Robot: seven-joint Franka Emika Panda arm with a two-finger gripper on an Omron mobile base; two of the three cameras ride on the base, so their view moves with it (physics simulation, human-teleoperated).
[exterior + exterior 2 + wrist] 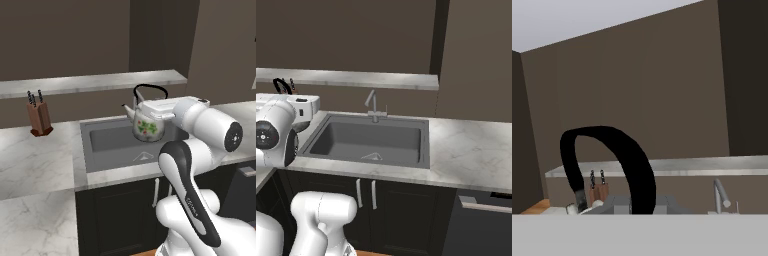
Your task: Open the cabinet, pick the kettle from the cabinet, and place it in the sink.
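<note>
Gripper point(167, 111) was clamped on the kettle point(148, 126), jaws pinched near its black arched handle point(609, 160), as far as I could judge. Kettle hung upright in front of my hand, still short of the sink point(107, 145), spout pointing left toward the knife block point(39, 117). A move forward over the sink, then a descent, seemed left before letting go, faucet point(372, 106) standing well behind.

The kettle point(148, 124) is showing a smooth, glossy white glaze like ceramic, painted with green leaves, and its arched handle point(619, 160) is looking like matt black rubber or plastic. The surface point(35, 165) is reading as polished white marble with grey veins. The sink point(371, 141) is appearing matt grey, its faucet point(373, 106) brushed metal. The knife block point(39, 119) is looking like reddish wood.
</note>
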